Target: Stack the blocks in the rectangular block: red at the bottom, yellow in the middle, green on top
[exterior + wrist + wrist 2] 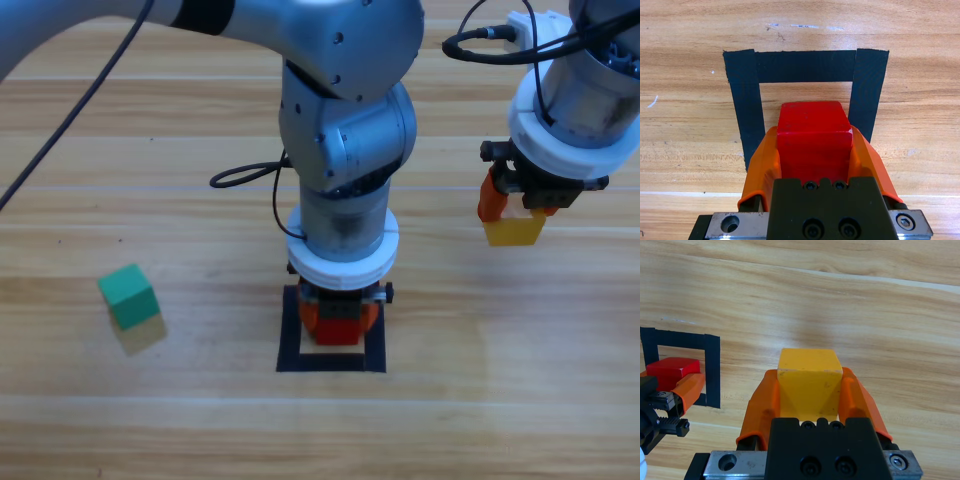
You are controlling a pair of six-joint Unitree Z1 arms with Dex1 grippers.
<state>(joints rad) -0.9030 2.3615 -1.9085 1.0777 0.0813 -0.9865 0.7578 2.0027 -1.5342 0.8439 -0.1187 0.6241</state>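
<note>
Two cubes are clamped: your left gripper (812, 150) holds the red cube (813, 137) inside the black tape outline (746, 100); your right gripper (810, 390) holds the yellow cube (809, 385) aloft, well apart. Release red crooked or over the tape, and yellow may topple.

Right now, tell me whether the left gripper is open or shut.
Shut on the red cube: the left gripper has both orange jaws pressed against the cube's sides, over the black tape outline.

The left arm (345, 150) hides most of the red cube (340, 330) from above.
</note>
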